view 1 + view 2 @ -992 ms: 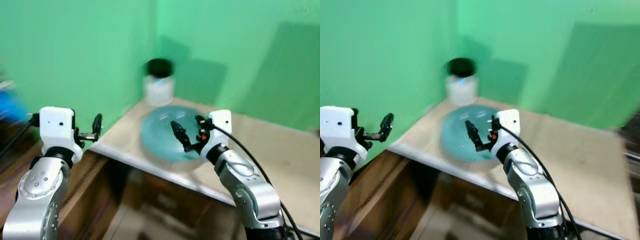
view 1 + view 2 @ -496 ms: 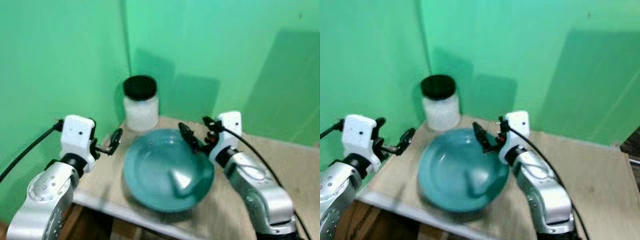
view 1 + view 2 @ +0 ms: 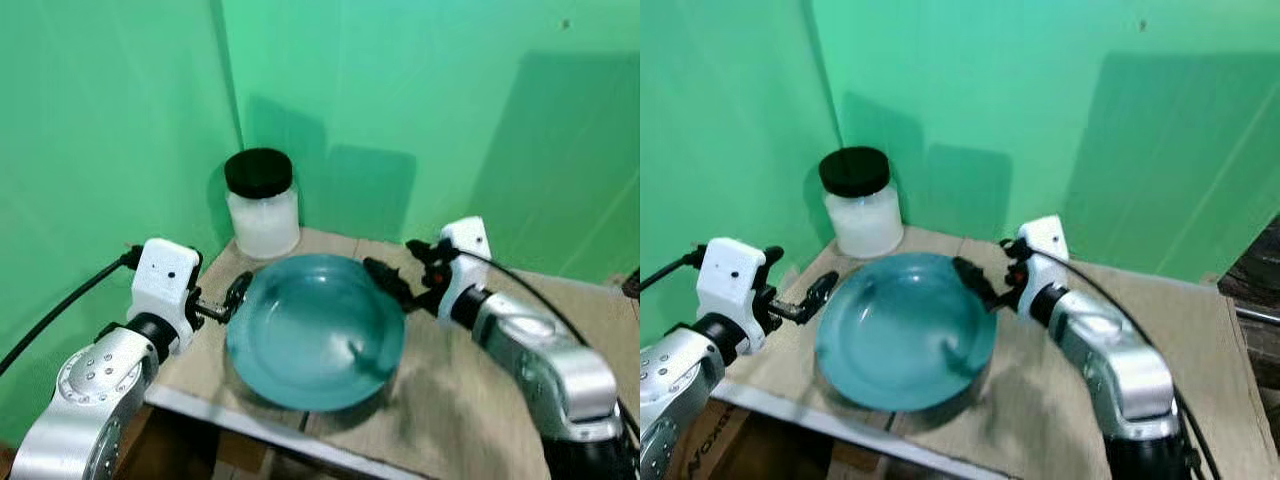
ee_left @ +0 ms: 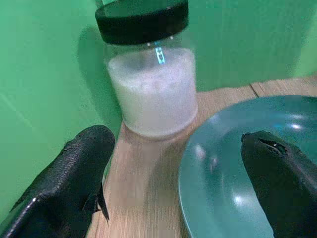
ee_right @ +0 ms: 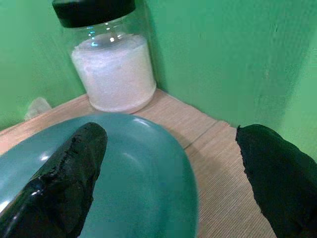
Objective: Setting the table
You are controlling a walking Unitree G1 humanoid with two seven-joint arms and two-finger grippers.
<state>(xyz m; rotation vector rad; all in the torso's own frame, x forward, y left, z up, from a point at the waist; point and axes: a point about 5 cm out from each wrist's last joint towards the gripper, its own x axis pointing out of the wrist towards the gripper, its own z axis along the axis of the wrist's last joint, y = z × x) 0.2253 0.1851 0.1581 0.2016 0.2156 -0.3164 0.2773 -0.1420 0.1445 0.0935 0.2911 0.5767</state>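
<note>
Either side of the teal plate [image 3: 315, 340], left gripper [image 3: 232, 299] and right gripper [image 3: 392, 285] gape empty, apparently bracketing its rim for a two-handed lift.

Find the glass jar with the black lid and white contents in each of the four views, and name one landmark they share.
Left eye view: glass jar with the black lid in the table's far left corner.
Right eye view: same corner, behind the plate.
Left wrist view: ahead, past the fingers.
Right wrist view: ahead, against the wall.
Shared landmark: the round teal plate just in front of it.
</note>
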